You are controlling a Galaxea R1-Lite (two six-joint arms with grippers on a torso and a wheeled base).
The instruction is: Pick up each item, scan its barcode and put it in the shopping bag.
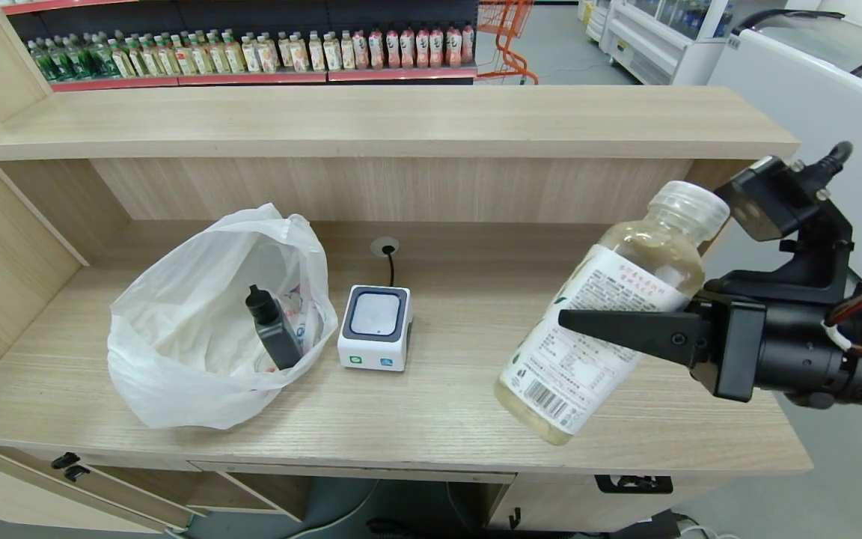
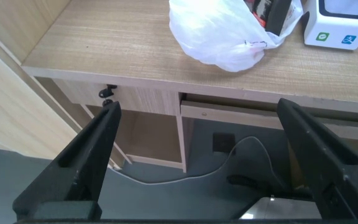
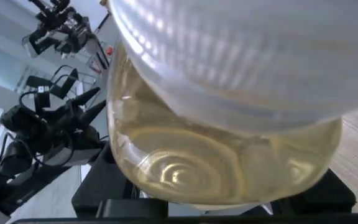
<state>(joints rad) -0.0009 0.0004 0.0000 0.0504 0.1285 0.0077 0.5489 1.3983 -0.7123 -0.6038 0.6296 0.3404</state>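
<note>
The jaws of the right gripper (image 1: pixel 588 322) are clamped across the middle of a clear bottle (image 1: pixel 588 374) of pale yellow drink. It is held tilted in the air over the right end of the table (image 1: pixel 438 404), cap uppermost, the barcode near its base turned toward the front. The jaws of the left gripper (image 2: pixel 197 162) stand wide apart with nothing between them, low in front of the table's edge. A white scanner (image 1: pixel 376 327) sits mid-table, just beside an open white shopping bag (image 1: pixel 176 352) on the left, with a dark bottle (image 1: pixel 275 333) inside it.
</note>
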